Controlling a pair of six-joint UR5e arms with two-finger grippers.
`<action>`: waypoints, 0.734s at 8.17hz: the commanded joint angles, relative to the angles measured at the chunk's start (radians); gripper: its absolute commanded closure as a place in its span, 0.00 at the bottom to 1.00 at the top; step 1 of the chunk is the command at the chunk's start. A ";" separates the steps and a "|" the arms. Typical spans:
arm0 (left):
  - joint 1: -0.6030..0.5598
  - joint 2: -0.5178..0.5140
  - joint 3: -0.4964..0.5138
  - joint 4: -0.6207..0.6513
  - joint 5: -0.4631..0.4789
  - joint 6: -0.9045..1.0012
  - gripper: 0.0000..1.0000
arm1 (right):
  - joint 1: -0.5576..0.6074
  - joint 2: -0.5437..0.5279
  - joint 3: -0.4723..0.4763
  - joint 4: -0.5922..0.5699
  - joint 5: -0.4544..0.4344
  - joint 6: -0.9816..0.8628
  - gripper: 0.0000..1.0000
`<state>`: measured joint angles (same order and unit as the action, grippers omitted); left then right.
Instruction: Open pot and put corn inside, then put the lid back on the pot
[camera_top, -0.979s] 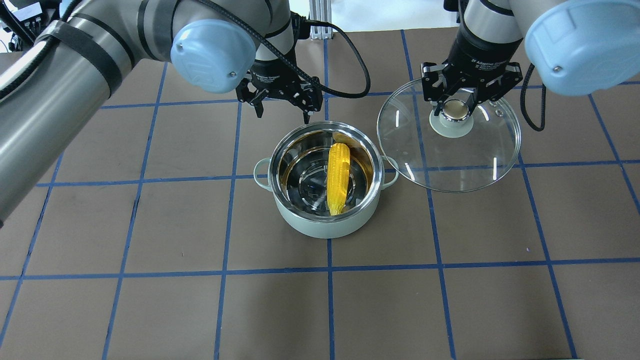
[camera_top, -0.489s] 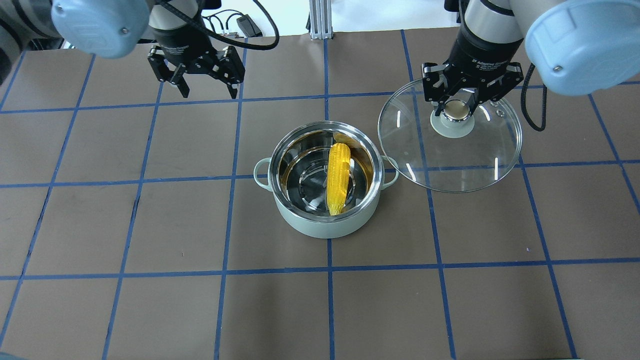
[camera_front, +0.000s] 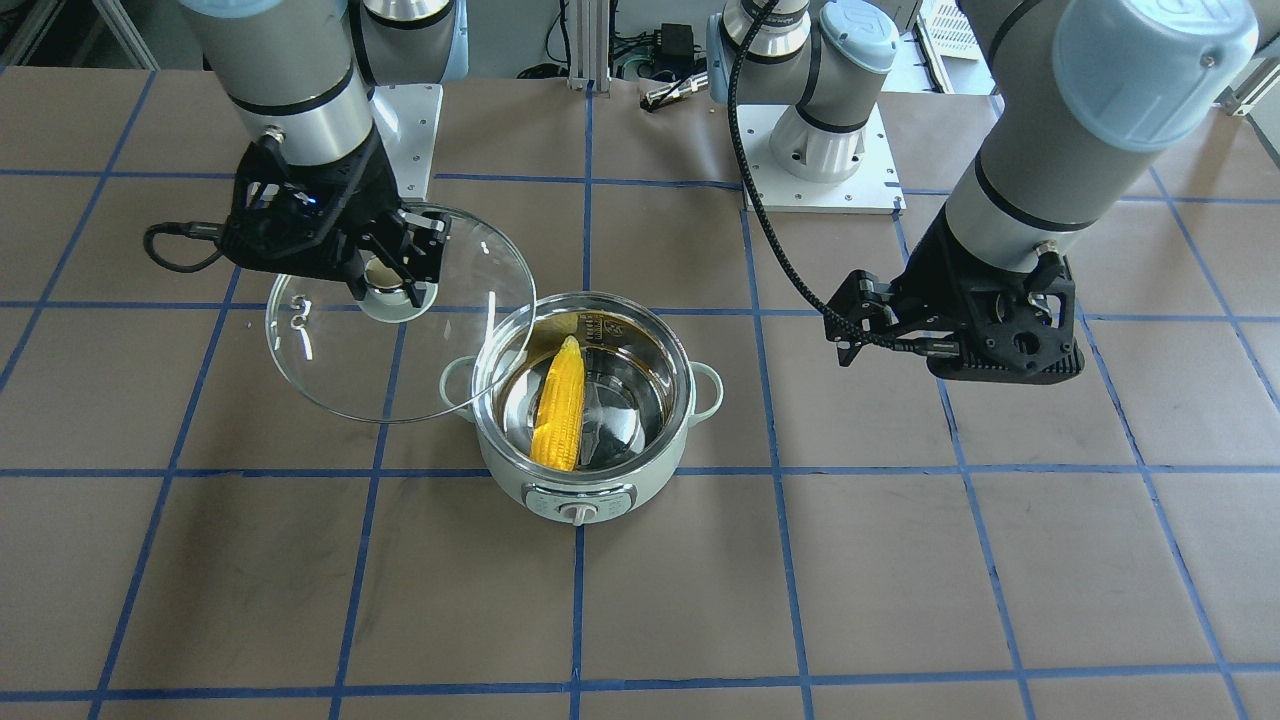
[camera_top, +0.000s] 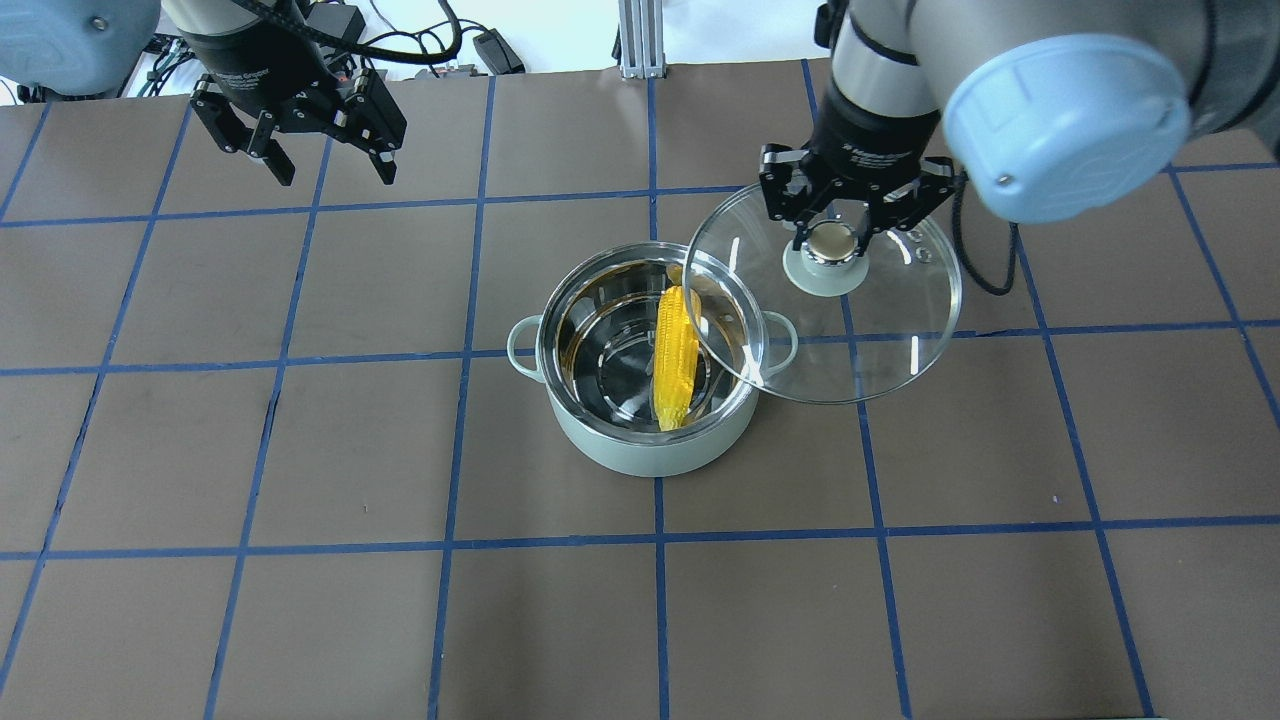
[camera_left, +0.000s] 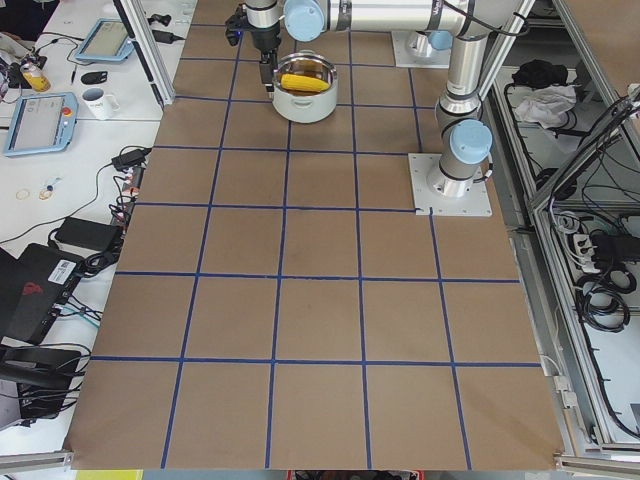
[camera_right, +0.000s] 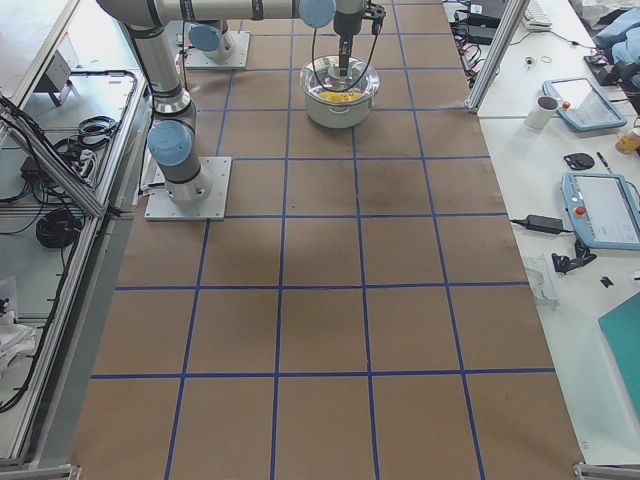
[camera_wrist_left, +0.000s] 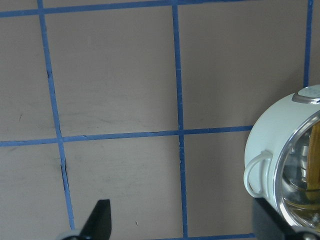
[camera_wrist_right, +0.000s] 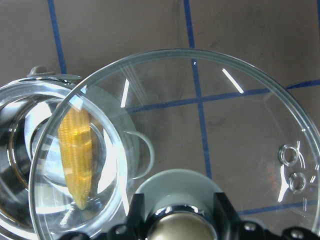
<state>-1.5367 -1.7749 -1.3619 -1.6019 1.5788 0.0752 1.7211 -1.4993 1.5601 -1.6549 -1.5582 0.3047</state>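
Observation:
The mint-green pot (camera_top: 640, 455) stands open at the table's middle, and the yellow corn (camera_top: 676, 355) lies inside it, leaning on the steel wall. My right gripper (camera_top: 833, 232) is shut on the knob of the glass lid (camera_top: 880, 330) and holds it in the air to the pot's right. The lid's edge overlaps the pot's right rim. My left gripper (camera_top: 333, 175) is open and empty, far back left of the pot. In the front view the pot (camera_front: 660, 470), corn (camera_front: 560, 420), lid (camera_front: 330, 370) and both grippers (camera_front: 390, 285) (camera_front: 842, 325) show. The right wrist view shows the lid (camera_wrist_right: 225, 125) over the corn (camera_wrist_right: 77, 150).
The brown table mat has a grid of blue tape. The pot's control knob (camera_front: 575, 513) faces away from the robot. The left wrist view shows the pot's side and loop handle (camera_wrist_left: 255, 172). Both arm bases (camera_front: 820, 150) stand at the table's robot side.
My left gripper has drawn back and to the left, away from the pot. My right gripper has carried the lid left, so its edge now overlaps the pot's rim.

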 joint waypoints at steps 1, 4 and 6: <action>0.001 0.026 -0.003 -0.015 0.001 0.000 0.00 | 0.180 0.094 -0.009 -0.095 -0.002 0.174 0.82; 0.001 0.026 -0.008 -0.010 0.003 -0.008 0.00 | 0.221 0.175 -0.009 -0.202 0.003 0.215 0.82; 0.001 0.026 -0.005 -0.018 0.003 -0.008 0.00 | 0.228 0.185 0.006 -0.209 0.003 0.214 0.81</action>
<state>-1.5355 -1.7490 -1.3688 -1.6135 1.5813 0.0678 1.9399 -1.3318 1.5542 -1.8442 -1.5557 0.5174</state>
